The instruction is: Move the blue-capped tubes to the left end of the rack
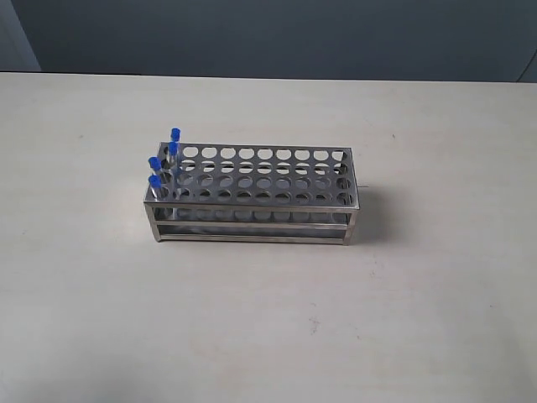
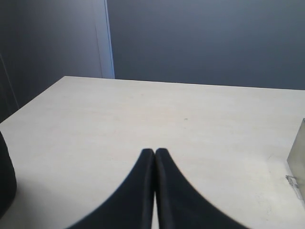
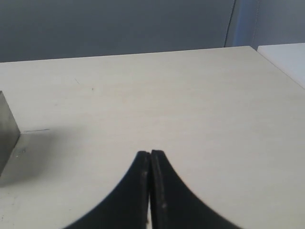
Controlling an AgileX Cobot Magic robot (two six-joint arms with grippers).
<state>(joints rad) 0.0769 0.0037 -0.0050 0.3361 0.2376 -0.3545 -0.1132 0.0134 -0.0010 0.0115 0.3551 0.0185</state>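
Two pincers sit closest to their cameras, the left pincer [image 2: 155, 153] and the right pincer [image 3: 150, 155]. Each is clenched tip to tip on nothing, above bare worktop [image 1: 252, 319]. Beyond them the steel test-tube rack [image 1: 268, 206] stands mid-worktop, with the four blue-capped tubes [image 1: 173, 149] upright in holes at its left end, running from the front rows to the back. That looks like the goal met, so the risk is needless reaching. The tubes stand close together and poke above the plate, and a finger entering there could tip one or shove the probably light rack askew.
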